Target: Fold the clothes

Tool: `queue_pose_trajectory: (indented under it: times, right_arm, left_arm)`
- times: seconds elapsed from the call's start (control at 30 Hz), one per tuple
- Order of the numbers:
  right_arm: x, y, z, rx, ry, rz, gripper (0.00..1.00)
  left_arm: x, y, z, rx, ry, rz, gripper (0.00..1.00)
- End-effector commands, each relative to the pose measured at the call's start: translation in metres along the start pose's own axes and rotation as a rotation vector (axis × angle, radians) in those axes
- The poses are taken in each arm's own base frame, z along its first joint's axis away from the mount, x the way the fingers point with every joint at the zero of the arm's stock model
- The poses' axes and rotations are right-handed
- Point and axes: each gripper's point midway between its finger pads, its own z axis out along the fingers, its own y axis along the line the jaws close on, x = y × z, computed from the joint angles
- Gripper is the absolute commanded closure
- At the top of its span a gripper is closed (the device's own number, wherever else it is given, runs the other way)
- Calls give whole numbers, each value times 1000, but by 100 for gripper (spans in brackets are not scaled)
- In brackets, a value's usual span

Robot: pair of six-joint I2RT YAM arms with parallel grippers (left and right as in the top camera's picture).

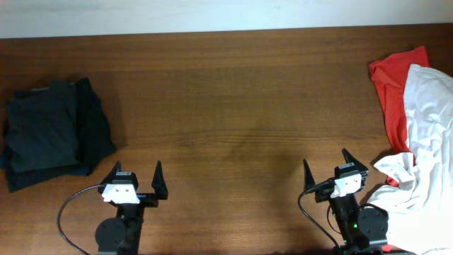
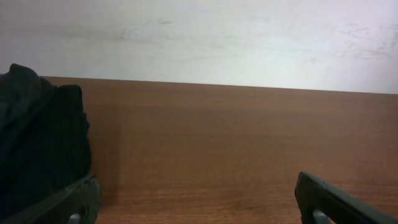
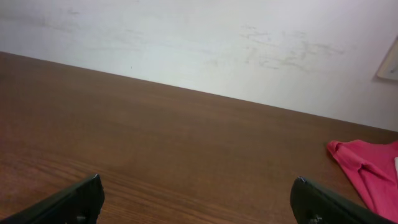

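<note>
Two piles on table (image 1: pixel 226 92): dark clothes (image 1: pixel 53 134), stacked, at L edge; white garment (image 1: pixel 428 127) lying partly over red garment (image 1: pixel 389 85), both rumpled, at R edge, white one reaching near R corner. Left gripper (image 1: pixel 136 176) & right gripper (image 1: pixel 330 170) sit at near edge, jaws spread wide, holding nothing. Fabric prob. light, limp, will sag & bunch. Suggest pinching white one at a hem edge, both arms, then dragging to ctr.

light: even, soft | shadows: faint | glare: none | wrist views: slightly soft
</note>
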Motion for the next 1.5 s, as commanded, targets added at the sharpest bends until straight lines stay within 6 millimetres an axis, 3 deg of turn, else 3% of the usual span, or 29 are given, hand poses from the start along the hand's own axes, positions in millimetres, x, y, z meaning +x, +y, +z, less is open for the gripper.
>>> queue_pose_trajectory:
  times: [0.0, 0.87, 1.1, 1.27, 1.47]
  right_arm:
    - [3, -1, 0, 4, 8, 6, 1]
    - [1, 3, 0, -20, -1, 16, 1]
    - [-8, -1, -5, -4, 28, 96, 1]
    - [-14, -6, -6, 10, 155, 115, 1]
    - [-11, -8, 10, -8, 486, 185, 1]
  left_arm:
    - [2, 2, 0, -11, 2, 20, 1]
    - [0, 2, 0, -11, -5, 19, 1]
    - [2, -11, 1, 61, 56, 17, 1]
    - [-6, -14, 7, 61, 224, 11, 1]
    - [-10, -17, 27, 51, 487, -2, 1]
